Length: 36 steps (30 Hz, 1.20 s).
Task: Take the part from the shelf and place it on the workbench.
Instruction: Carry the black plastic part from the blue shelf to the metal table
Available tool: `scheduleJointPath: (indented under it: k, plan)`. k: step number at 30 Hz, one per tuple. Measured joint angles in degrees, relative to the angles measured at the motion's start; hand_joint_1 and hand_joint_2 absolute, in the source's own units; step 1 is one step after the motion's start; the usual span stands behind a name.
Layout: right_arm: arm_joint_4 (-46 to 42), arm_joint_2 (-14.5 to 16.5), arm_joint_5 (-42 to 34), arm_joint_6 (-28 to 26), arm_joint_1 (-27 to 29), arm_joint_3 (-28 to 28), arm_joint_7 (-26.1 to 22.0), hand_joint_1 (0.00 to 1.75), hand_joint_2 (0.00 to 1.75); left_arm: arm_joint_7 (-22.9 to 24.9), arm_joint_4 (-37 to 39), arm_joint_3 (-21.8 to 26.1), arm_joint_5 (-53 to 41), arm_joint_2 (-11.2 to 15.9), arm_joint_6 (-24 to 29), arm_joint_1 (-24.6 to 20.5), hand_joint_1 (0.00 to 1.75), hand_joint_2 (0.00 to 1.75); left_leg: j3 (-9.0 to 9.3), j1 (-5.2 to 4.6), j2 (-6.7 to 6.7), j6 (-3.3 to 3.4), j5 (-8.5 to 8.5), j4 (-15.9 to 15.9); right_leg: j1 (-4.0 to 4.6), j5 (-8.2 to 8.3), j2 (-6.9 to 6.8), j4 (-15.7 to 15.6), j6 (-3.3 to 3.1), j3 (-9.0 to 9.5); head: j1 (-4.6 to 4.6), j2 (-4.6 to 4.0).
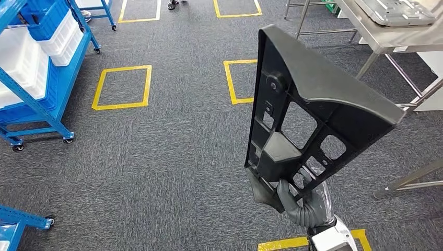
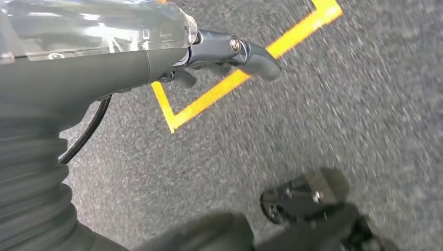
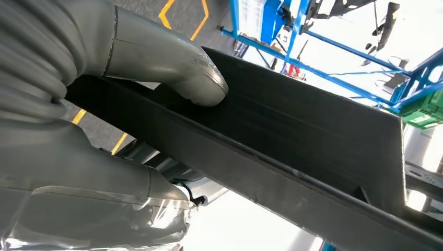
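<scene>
The part [image 1: 308,115] is a large black plastic panel with ribs and cut-outs. It stands upright in front of me, held by its lower end in my right hand [image 1: 300,201]. In the right wrist view the thick grey thumb [image 3: 198,83] presses on the panel's flat black face [image 3: 313,130]. My left hand [image 2: 219,52] hangs over the carpet with nothing in it, its fingers loosely curled. The steel workbench [image 1: 386,36] stands at the far right, with a grey metal plate [image 1: 397,11] lying on it.
A blue wheeled shelf rack [image 1: 36,68] with white and blue bins stands at the left, and another blue frame [image 1: 15,222] at the lower left. Yellow tape squares [image 1: 123,86] mark the grey carpet. A person's feet [image 1: 175,4] show at the top edge.
</scene>
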Motion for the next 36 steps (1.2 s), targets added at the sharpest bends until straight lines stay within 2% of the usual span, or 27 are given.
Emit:
scheduleJointPath:
  k: [2, 4, 5, 6, 7, 8, 9, 11, 13, 15, 17, 19, 21, 22, 23, 24, 26, 27, 28, 30, 31, 32, 34, 36]
  plan:
    - [-0.01, -0.44, 0.02, -0.21, -0.01, 0.35, 0.05, 1.75, 1.75, 0.00, 0.00, -0.06, -0.06, -0.04, -0.04, -0.08, 0.00, 1.75, -0.82, 0.27, -1.39, -0.54, -1.72, 2.23, -0.11, 0.18, 0.82, -0.32, -0.70, 0.13, 0.00, 0.00]
    - [-0.01, -0.70, -0.06, -0.40, -0.03, 0.68, 0.04, 1.75, 1.75, -0.09, 0.00, -0.06, -0.05, -0.08, -0.09, -0.13, 0.00, 1.75, -3.88, 0.41, -3.17, -0.75, -5.28, 8.97, -0.06, 0.26, 1.61, -0.42, -1.17, 0.18, -0.01, 0.00]
    - [0.02, -0.85, -0.27, -0.42, -0.02, 0.87, -0.04, 1.75, 1.75, -0.15, 0.00, -0.06, -0.03, -0.10, -0.18, -0.25, 0.00, 1.75, -5.72, 0.42, -3.46, -0.77, -6.89, 12.92, 0.03, 0.26, 2.04, -0.39, -1.28, 0.17, -0.01, 0.00]
    - [0.08, -1.04, -0.69, -0.38, 0.01, 1.06, -0.16, 1.75, 1.75, -0.19, 0.00, -0.06, -0.04, -0.14, -0.28, -0.40, 0.00, 1.75, -7.13, 0.42, -3.60, -0.75, -7.69, 15.91, 0.13, 0.26, 2.55, -0.35, -1.34, 0.19, -0.01, 0.00]
    - [0.16, -1.25, -1.32, -0.28, 0.01, 1.19, -0.31, 1.75, 1.75, -0.14, 0.00, -0.06, -0.04, -0.18, -0.40, -0.54, 0.00, 1.75, -7.68, 0.41, -3.66, -0.67, -7.40, 17.00, 0.21, 0.25, 3.13, -0.31, -1.37, 0.24, -0.01, 0.00]
    - [0.23, -1.46, -2.11, -0.12, 0.00, 1.25, -0.44, 1.75, 1.75, -0.06, 0.00, -0.07, -0.06, -0.21, -0.49, -0.65, 0.00, 1.75, -7.13, 0.42, -3.75, -0.52, -5.91, 15.63, 0.24, 0.25, 3.75, -0.26, -1.36, 0.32, -0.01, 0.00]
    - [0.28, -1.65, -2.95, 0.13, -0.05, 1.27, -0.51, 1.75, 1.75, 0.04, 0.00, -0.07, -0.08, -0.24, -0.53, -0.68, 0.00, 1.75, -5.79, 0.42, -4.06, -0.31, -3.68, 12.45, 0.25, 0.25, 4.42, -0.22, -1.35, 0.42, -0.01, 0.00]
    - [0.32, -1.90, -4.40, 0.69, -0.28, 1.28, -0.45, 1.75, 1.75, 0.16, 0.00, -0.07, -0.08, -0.25, -0.56, -0.65, 0.00, 1.75, -2.68, 0.47, -5.95, 0.10, -0.09, 4.90, 0.25, 0.31, 5.67, -0.13, -1.11, 0.41, 0.00, 0.00]
    - [0.33, -1.98, -5.22, 1.21, -0.58, 1.31, -0.32, 1.75, 1.75, 0.20, 0.00, -0.07, -0.07, -0.25, -0.55, -0.75, 0.00, 1.75, -1.37, 0.38, -7.38, 0.40, 0.62, 1.30, 0.17, 0.62, 6.69, -0.10, -0.43, -0.03, 0.00, 0.00]
    - [0.32, -2.08, -5.68, 1.63, -0.71, 1.32, -0.23, 1.75, 1.75, 0.19, 0.00, -0.07, -0.05, -0.26, -0.55, -0.97, 0.00, 1.75, -1.24, 0.37, -6.87, 0.90, 0.70, 0.60, 0.08, 1.01, 7.41, -0.26, 0.40, -0.44, -0.01, 0.00]
    - [0.32, -2.28, -6.83, 2.66, -0.88, 1.32, -0.02, 1.75, 1.75, 0.12, 0.00, -0.07, 0.02, -0.26, -0.55, -1.09, 0.00, 1.75, -1.10, 0.54, -5.84, 1.74, 1.29, -0.12, 0.17, 0.11, 5.81, 1.00, 0.86, -1.19, 0.01, 0.00]
    - [0.49, -2.43, -9.24, 4.73, -1.46, 1.33, 0.24, 1.75, 1.75, -0.02, 0.00, -0.05, 0.13, -0.25, -0.54, -1.10, 0.00, 1.75, -1.12, 0.44, -4.62, 2.31, 1.63, -0.52, 0.20, -3.15, 3.12, 6.57, 1.13, -3.83, 0.01, 0.00]
    - [0.94, -2.45, -13.49, 7.89, -2.16, 1.34, 0.32, 1.75, 1.75, -0.09, 0.00, -0.04, 0.25, -0.26, -0.50, -1.10, 0.00, 1.75, -1.29, 0.22, -3.41, 2.42, 1.64, -0.47, 0.00, -6.18, 2.21, 13.74, 1.44, -7.18, 0.01, 0.00]
    - [1.24, -2.44, -16.68, 10.00, -2.46, 1.32, 0.36, 1.75, 1.75, -0.09, 0.00, -0.05, 0.33, -0.27, -0.46, -1.11, 0.00, 1.75, -1.34, 0.17, -2.81, 2.40, 1.61, -0.41, -0.10, -6.33, 2.09, 15.32, 1.57, -7.88, 0.01, 0.00]
    - [1.54, -2.39, -20.88, 12.48, -2.76, 1.27, 0.70, 1.75, 1.75, -0.08, 0.00, -0.05, 0.40, -0.29, -0.42, -1.14, 0.00, 1.75, -1.35, 0.14, -2.24, 2.37, 1.54, -0.34, -0.16, -5.46, 1.91, 14.77, 1.65, -7.50, 0.01, 0.00]
    - [1.83, -2.26, -26.70, 15.44, -3.08, 1.10, 1.65, 1.75, 1.75, -0.05, 0.00, -0.07, 0.40, -0.34, -0.38, -1.16, 0.00, 1.75, -1.31, 0.14, -1.72, 2.29, 1.43, -0.26, -0.18, -3.71, 1.47, 11.82, 1.65, -5.85, 0.01, 0.00]
    - [2.41, -1.72, -41.81, 21.68, -3.72, 0.32, 5.03, 1.75, 1.75, 0.08, 0.00, -0.11, 0.21, -0.44, -0.34, -1.19, 0.00, 1.75, -1.09, -0.03, -0.91, 1.94, 1.10, -0.04, 0.05, -0.73, -0.71, 3.71, 1.28, -1.44, 0.01, 0.00]
    - [2.75, -1.31, -49.60, 24.18, -4.02, -0.21, 6.80, 1.75, 1.75, 0.16, 0.00, -0.14, 0.06, -0.49, -0.34, -1.19, 0.00, 1.75, -1.00, -0.16, -0.61, 1.68, 0.95, 0.05, 0.25, -0.05, -1.55, 0.92, 0.95, 0.03, 0.01, 0.00]
    - [3.12, -0.91, -55.66, 25.73, -4.24, -0.72, 8.02, 1.75, 1.75, 0.21, 0.00, -0.16, -0.02, -0.52, -0.34, -1.19, 0.00, 1.75, -0.91, -0.29, -0.29, 1.41, 0.82, 0.10, 0.46, -0.03, -2.05, -0.33, 0.65, 0.62, 0.01, 0.00]
    - [3.75, -0.22, -60.84, 26.89, -4.46, -1.62, 9.03, 1.75, 1.75, 0.27, 0.00, -0.21, -0.11, -0.57, -0.36, -1.24, 0.00, 1.75, -0.73, -0.40, 0.51, 0.87, 0.64, 0.04, 0.55, -0.02, -1.19, -0.51, 0.09, 0.48, 0.01, 0.00]
    - [3.98, 0.04, -61.11, 27.10, -4.49, -1.98, 9.38, 1.75, 1.75, 0.27, 0.00, -0.26, -0.12, -0.59, -0.36, -1.28, 0.00, 1.75, -0.69, -0.33, 0.35, 0.53, 0.33, 0.25, 0.40, 0.11, -0.67, -0.69, -0.19, 0.49, 0.01, 0.00]
    - [4.20, 0.31, -61.51, 27.29, -4.57, -2.24, 10.17, 1.75, 1.75, 0.28, 0.00, -0.31, -0.15, -0.60, -0.36, -1.30, 0.00, 1.75, -1.00, -0.24, -0.37, 0.22, -0.46, 1.20, 0.22, 0.25, -0.12, -0.88, -0.52, 0.52, 0.01, 0.00]
    - [4.96, 1.16, -66.78, 27.19, -4.81, -2.53, 13.47, 1.75, 1.75, 0.36, 0.00, -0.42, -0.23, -0.60, -0.40, -1.22, 0.00, 1.75, -3.32, 0.03, -2.61, -0.24, -3.65, 6.57, 0.01, 0.46, 0.95, -1.13, -1.05, 0.60, 0.00, 0.00]
    - [6.18, 2.31, -73.73, 26.22, -4.87, -3.31, 16.55, 1.75, 1.75, 0.42, 0.00, -0.49, -0.29, -0.62, -0.50, -1.12, 0.00, 1.75, -7.08, 0.12, -3.62, -0.42, -6.97, 14.40, 0.06, 0.48, 2.03, -1.09, -1.25, 0.55, 0.00, 0.00]
